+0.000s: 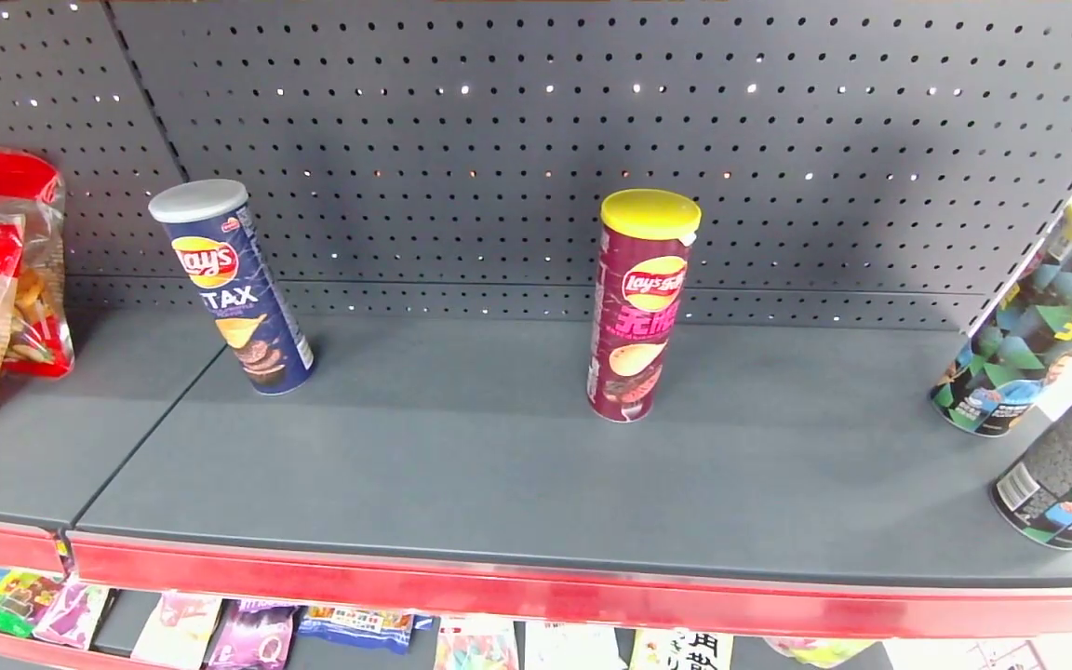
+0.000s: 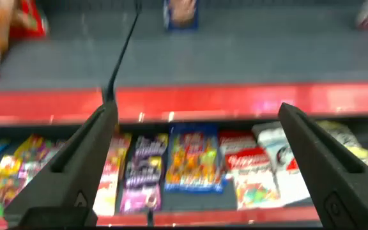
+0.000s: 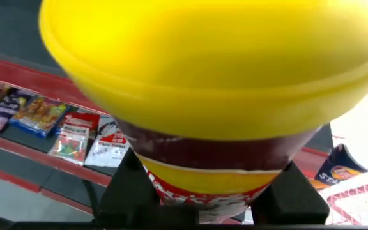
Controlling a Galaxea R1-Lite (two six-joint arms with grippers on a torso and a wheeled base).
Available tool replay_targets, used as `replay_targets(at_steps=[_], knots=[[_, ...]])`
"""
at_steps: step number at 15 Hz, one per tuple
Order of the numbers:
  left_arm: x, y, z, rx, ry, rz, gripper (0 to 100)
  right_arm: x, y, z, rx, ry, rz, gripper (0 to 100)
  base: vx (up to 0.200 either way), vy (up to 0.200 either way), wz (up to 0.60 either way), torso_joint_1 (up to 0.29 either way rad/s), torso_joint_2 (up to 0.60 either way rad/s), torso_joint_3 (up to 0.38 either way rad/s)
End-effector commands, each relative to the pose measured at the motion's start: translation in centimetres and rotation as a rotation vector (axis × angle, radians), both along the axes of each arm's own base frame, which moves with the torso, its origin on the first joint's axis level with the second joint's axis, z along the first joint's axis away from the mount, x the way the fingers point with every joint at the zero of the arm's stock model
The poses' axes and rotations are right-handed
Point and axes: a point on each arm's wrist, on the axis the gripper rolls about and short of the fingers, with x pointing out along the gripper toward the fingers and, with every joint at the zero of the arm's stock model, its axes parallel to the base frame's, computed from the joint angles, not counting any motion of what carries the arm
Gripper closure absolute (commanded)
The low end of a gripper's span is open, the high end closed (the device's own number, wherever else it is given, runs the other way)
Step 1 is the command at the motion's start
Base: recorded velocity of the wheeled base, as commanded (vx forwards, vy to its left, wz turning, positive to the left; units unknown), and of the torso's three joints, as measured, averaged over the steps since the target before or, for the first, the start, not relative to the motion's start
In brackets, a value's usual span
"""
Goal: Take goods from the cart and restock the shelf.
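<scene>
Right tool [image 3: 208,199] grips can [image 3: 203,70] — lid toward wrist.

navy can [image 1: 234,288], maroon can [image 1: 634,321], red-and-yellow can [image 3: 222,163]

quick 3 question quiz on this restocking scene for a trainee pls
1. True or false: the left claw is open and empty.
2. Which lid does the navy can on the shelf have? A yellow, B grey, C red.
3. Fill in: the held can in the right claw has a ____ lid.
Key: 1 true; 2 B; 3 yellow.
</scene>
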Motion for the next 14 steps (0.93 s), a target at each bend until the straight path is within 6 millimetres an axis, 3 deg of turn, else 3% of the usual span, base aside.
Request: replay_targets(at_steps=[1, 2, 4, 6, 7, 8, 11, 12, 14], knots=[[2.3, -0.1, 9.9, -0.074, 0.029, -0.084, 0, 0.5, 0.1, 1.4, -0.001, 0.013, 0.053, 100, 0.0, 0.0, 0.0, 0.0, 0.0, 0.0], [4.5, -0.5, 14.1, -0.119, 0.05, -0.222, 0, 1.2, 0.4, 3.0, -0.002, 0.032, 0.119, 100, 0.0, 0.0, 0.0, 0.0, 0.0, 0.0], [6.7, -1.3, 14.5, -0.044, 0.111, -0.433, 0, 2.1, 0.7, 5.0, 0.001, 0.044, 0.198, 100, 0.0, 0.0, 0.0, 0.0, 0.0, 0.0], [10.2, -2.6, 14.9, 0.026, 0.199, -0.591, 0, 2.6, 1.0, 6.3, 0.019, 0.053, 0.267, 100, 0.0, 0.0, 0.0, 0.0, 0.0, 0.0], [11.1, -3.0, 15.0, 0.044, 0.217, -0.623, 0, 2.6, 1.1, 6.4, 0.026, 0.054, 0.282, 100, 0.0, 0.0, 0.0, 0.0, 0.0, 0.0], [14.0, -4.5, 15.6, 0.069, 0.268, -0.727, 0, 2.8, 1.2, 6.8, 0.036, 0.059, 0.298, 100, 0.0, 0.0, 0.0, 0.0, 0.0, 0.0], [18.5, -6.9, 15.8, 0.075, 0.295, -0.804, 0, 3.1, 1.3, 6.9, 0.056, 0.081, 0.326, 100, 0.0, 0.0, 0.0, 0.0, 0.0, 0.0], [21.4, -8.7, 15.6, 0.08, 0.268, -0.84, 0, 3.2, 1.3, 6.7, 0.062, 0.092, 0.327, 100, 0.0, 0.0, 0.0, 0.0, 0.0, 0.0], [24.4, -11.3, 15.0, 0.086, 0.254, -0.894, 0, 3.2, 1.3, 6.7, 0.066, 0.094, 0.326, 100, 0.0, 0.0, 0.0, 0.0, 0.0, 0.0]])
